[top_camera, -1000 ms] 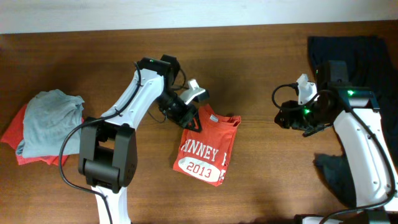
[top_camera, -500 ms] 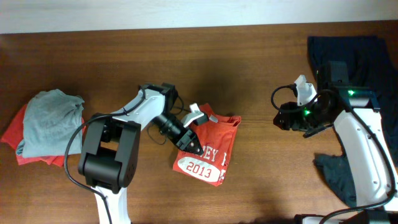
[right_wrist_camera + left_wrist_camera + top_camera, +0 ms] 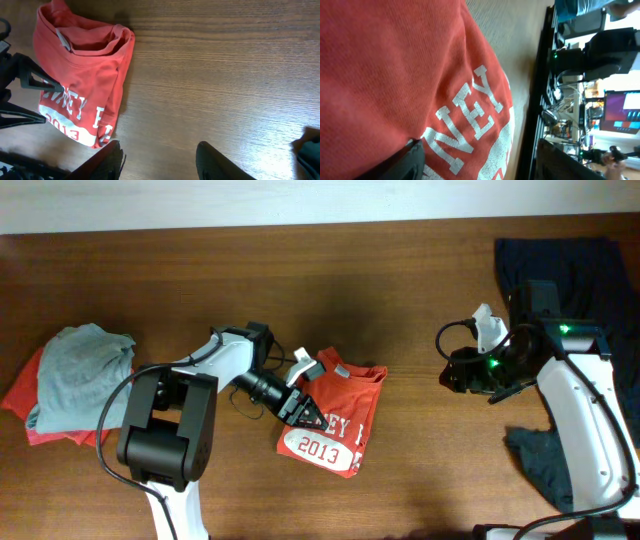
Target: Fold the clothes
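Our left end effector (image 3: 306,398) lies low with fingers apart on the left edge of the orange-red T-shirt (image 3: 350,405), which sits folded small in the middle of the worktop (image 3: 420,300), while our right end effector (image 3: 159,149), likewise apart and empty, hangs well clear, probably to leave the fold undisturbed.

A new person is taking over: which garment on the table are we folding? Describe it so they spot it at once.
On the brown table, look near the middle, between the grey shirt at the left edge and the navy garment at the right. There lies an orange-red T-shirt, folded into a narrow block. Only it shows white lettering and 2013.
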Controlling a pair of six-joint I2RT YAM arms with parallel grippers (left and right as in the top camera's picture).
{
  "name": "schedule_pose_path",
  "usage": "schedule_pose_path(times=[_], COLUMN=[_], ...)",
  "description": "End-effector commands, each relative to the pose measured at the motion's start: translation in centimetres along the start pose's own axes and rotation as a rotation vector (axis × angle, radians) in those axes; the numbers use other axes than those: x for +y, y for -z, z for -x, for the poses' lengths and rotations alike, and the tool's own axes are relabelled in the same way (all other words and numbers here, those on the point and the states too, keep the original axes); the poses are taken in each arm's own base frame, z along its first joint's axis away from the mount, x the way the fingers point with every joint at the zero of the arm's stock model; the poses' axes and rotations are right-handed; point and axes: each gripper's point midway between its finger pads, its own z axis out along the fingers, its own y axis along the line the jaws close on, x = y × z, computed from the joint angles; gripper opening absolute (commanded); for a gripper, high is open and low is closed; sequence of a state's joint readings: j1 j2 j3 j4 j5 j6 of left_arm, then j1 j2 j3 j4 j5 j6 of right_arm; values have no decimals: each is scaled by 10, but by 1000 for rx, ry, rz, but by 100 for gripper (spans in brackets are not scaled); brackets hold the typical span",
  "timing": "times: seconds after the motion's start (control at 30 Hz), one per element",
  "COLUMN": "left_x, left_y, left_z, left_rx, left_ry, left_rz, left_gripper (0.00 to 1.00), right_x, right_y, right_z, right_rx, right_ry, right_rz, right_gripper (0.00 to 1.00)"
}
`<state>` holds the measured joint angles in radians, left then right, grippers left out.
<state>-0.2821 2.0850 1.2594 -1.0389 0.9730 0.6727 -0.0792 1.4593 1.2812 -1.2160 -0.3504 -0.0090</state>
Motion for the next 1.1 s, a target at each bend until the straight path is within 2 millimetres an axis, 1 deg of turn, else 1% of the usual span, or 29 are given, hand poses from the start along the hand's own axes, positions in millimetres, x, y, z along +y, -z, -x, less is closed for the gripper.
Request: schedule_pose_path(times=[0.0, 0.03, 0.1, 0.13, 0.23, 0.33, 0.37, 0.4, 0.47, 0.5, 0.53, 0.57, 0.6, 0.63, 0.7, 0.77, 0.8, 0.87, 0.97, 1.07], left_x=[19, 17, 10, 2, -16, -21, -18, -6, 21, 40, 50, 57, 60, 66, 74, 77, 74, 70, 73, 71], left_y=[0, 3, 15, 26, 47, 63, 66, 70, 77, 83, 86, 87, 87, 83, 76, 62, 52, 43, 38, 30], left_z=[-10, -8, 1, 9, 31, 51, 55, 58, 59, 57, 57, 57, 59, 59, 57, 54, 56, 59, 60, 59], left_rx=[38, 34, 31, 27, 14, -9, -10, -8, 3, 7, 1, -6, -12, -12, -4, 8, 6, -3, 6, 21], left_ry=[49, 59, 79, 65, -9, -76, -88, -59, 36, 110, 152, 172, 175, 186, 218, 230, 208, 181, 174, 168], left_rz=[60, 56, 49, 50, 70, 125, 149, 217, 359, 460, 511, 536, 540, 538, 526, 468, 401, 341, 343, 337], left_gripper=[74, 74, 75, 74, 75, 75, 75, 75, 78, 81, 86, 87, 87, 92, 94, 94, 94, 95, 95, 95], right_x=[1, 0, 0, 0, -2, -4, -4, -4, -4, -4, -4, -4, -4, -4, -4, -4, -4, -4, -4, -4], right_y=[3, 3, 3, 3, 3, 3, 3, 3, 3, 3, 3, 3, 3, 3, 3, 3, 3, 3, 3, 3], right_z=[2, 2, 2, 2, 2, 2, 2, 2, 2, 2, 2, 2, 2, 2, 2, 1, 1, 1, 1, 2], right_rx=[-7, -7, -6, -7, -7, -6, -6, -5, -5, -6, -6, -6, -6, -6, -4, -3, -3, -2, -3, -3], right_ry=[10, 10, 17, 17, 17, 17, 16, 17, 17, 17, 17, 17, 17, 17, 16, 16, 16, 15, 16, 16], right_rz=[11, 6, 3, 3, -5, -16, -16, -16, -16, -16, -16, -16, -16, -16, -16, -16, -16, -16, -16, -16], right_gripper=[53, 54, 53, 54, 54, 54, 54, 54, 54, 54, 54, 54, 54, 54, 54, 54, 54, 54, 54, 54])
